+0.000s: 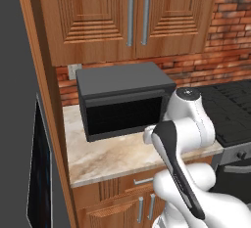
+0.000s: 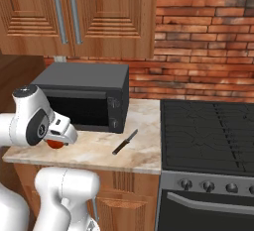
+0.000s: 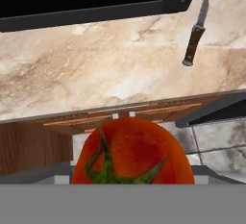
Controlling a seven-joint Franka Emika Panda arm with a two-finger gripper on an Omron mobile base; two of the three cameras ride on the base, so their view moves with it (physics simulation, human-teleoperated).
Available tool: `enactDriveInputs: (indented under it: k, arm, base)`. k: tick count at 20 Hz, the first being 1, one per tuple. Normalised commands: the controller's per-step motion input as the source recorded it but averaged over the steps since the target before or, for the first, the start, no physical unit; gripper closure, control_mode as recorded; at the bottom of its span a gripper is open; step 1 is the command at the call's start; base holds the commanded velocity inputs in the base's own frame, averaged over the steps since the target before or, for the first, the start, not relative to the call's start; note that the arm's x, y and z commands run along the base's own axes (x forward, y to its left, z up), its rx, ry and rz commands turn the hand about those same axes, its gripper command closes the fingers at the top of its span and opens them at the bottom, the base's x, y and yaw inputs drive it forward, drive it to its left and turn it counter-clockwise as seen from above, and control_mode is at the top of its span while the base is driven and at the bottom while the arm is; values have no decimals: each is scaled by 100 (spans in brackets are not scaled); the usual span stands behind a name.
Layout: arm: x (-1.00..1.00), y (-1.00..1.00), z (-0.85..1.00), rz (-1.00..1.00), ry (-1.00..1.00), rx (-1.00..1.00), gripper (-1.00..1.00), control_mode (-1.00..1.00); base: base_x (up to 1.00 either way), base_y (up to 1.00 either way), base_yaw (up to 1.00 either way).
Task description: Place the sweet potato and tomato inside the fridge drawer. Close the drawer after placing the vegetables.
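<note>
The tomato [image 3: 132, 153] is a glossy red ball with a green stem star. It sits close against the hand camera, hanging in the air over the counter's front edge. From the right base view, a sliver of the tomato [image 2: 55, 144] shows under the white hand, with my gripper [image 2: 56, 143] shut on it. Its fingers are hidden by the fruit and the hand. The sweet potato and the fridge drawer are out of view.
A black microwave [image 2: 84, 96] stands on the marble counter [image 2: 99, 153], with a brown-handled knife [image 2: 125, 142] lying to its right. A black stove [image 2: 208, 126] adjoins the counter. Wooden cabinets [image 1: 132, 16] hang above. A dark grey fridge side [image 1: 19, 124] rises at the left.
</note>
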Motion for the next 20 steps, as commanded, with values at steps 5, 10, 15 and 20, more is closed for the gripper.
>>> enactDriveInputs:
  k: [5, 10, 15, 20]
  arm:
    - [0, 0, -4, 0, 4, 0, 100, -100]
    - [0, 0, -1, 0, 1, -1, 100, 100]
    - [0, 0, 0, 0, 0, 0, 100, 100]
    - [0, 0, 0, 0, 0, 0, 100, 100]
  base:
    - [0, 0, 0]
    - [-13, 0, 0]
    - [-74, -15, 4]
    - [-98, -57, 27]
